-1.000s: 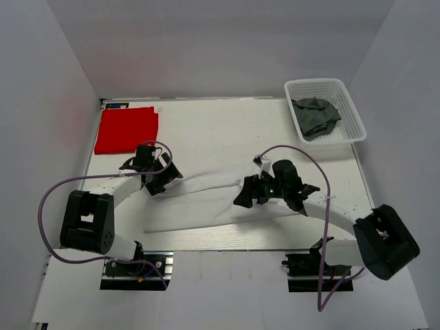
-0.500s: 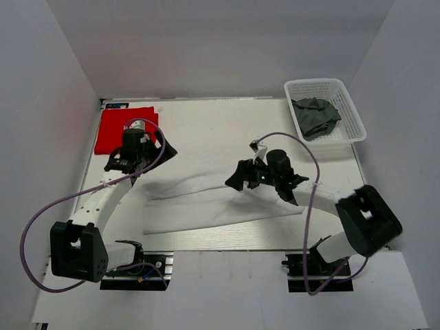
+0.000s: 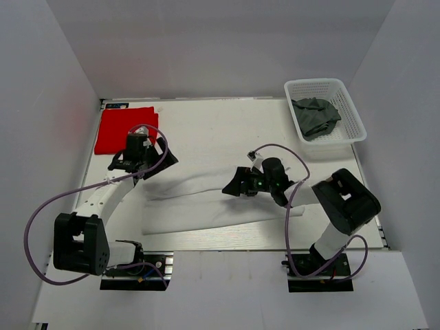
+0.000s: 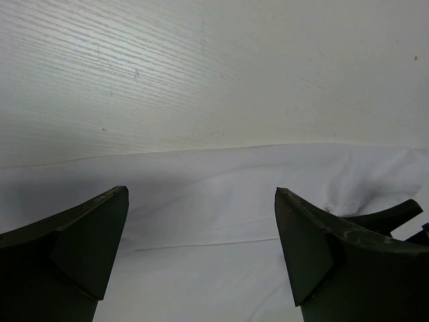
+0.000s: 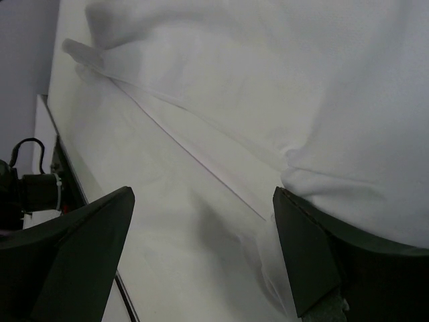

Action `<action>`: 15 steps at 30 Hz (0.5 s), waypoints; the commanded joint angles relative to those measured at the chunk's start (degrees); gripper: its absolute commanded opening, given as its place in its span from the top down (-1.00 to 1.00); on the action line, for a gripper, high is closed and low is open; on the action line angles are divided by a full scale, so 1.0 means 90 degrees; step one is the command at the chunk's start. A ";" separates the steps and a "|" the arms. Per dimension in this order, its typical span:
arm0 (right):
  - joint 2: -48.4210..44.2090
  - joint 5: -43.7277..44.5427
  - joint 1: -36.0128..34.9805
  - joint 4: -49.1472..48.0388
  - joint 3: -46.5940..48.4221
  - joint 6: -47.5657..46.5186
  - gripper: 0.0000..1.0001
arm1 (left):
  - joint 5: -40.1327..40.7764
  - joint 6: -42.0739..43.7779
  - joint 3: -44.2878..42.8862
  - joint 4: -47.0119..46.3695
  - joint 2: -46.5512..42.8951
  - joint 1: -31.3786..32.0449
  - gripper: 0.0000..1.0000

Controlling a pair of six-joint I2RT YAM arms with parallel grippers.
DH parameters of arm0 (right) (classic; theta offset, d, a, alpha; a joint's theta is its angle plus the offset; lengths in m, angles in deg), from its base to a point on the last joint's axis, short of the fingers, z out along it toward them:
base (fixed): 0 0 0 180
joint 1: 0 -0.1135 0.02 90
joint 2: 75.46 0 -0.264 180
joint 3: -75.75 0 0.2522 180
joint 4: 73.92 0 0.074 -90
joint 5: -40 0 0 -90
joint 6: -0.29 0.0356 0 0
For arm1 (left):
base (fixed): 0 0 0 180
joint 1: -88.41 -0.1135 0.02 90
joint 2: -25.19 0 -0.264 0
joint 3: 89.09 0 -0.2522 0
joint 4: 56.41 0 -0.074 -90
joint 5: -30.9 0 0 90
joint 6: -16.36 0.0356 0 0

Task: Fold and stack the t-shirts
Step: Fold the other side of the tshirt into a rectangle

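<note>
The white t-shirt (image 3: 206,203) lies folded into a long band across the near middle of the table; it fills the lower half of the left wrist view (image 4: 201,201) and most of the right wrist view (image 5: 268,100). The red t-shirt (image 3: 126,128) lies folded flat at the far left corner. My left gripper (image 3: 159,163) is open and empty, just above the band's far left end, between it and the red t-shirt. My right gripper (image 3: 232,184) is open and empty over the middle of the white t-shirt, its jaws spread above the cloth (image 5: 201,221).
A white mesh basket (image 3: 347,103) holding a dark grey garment (image 3: 316,117) stands at the far right corner. The table's near edge (image 3: 227,242) runs just below the white t-shirt. Grey walls enclose the table on three sides.
My left gripper has moved away from the white t-shirt's left end toward the red t-shirt, then back slightly. My right gripper has shifted left along the white band; its arm folded in.
</note>
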 commanded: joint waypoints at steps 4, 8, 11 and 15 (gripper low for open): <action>-0.1515 0.1108 -0.0041 0.3218 0.0924 -0.1436 -0.81 | -0.1203 0.0826 -0.0185 -0.0269 0.0186 0.0162 -0.99; -0.2563 0.1764 -0.0002 0.4626 0.1188 -0.1399 -0.81 | -0.1049 0.0894 -0.0107 -0.0300 0.0556 0.0484 -0.99; -0.2788 0.2650 0.0028 0.5817 0.1256 -0.0920 -0.81 | -0.0775 0.0953 -0.0195 0.0062 0.0946 0.0777 -0.99; -0.2672 0.3249 0.0067 0.6563 0.1179 -0.0529 -0.81 | -0.0618 0.0641 0.0068 0.0179 0.1260 0.1109 -0.99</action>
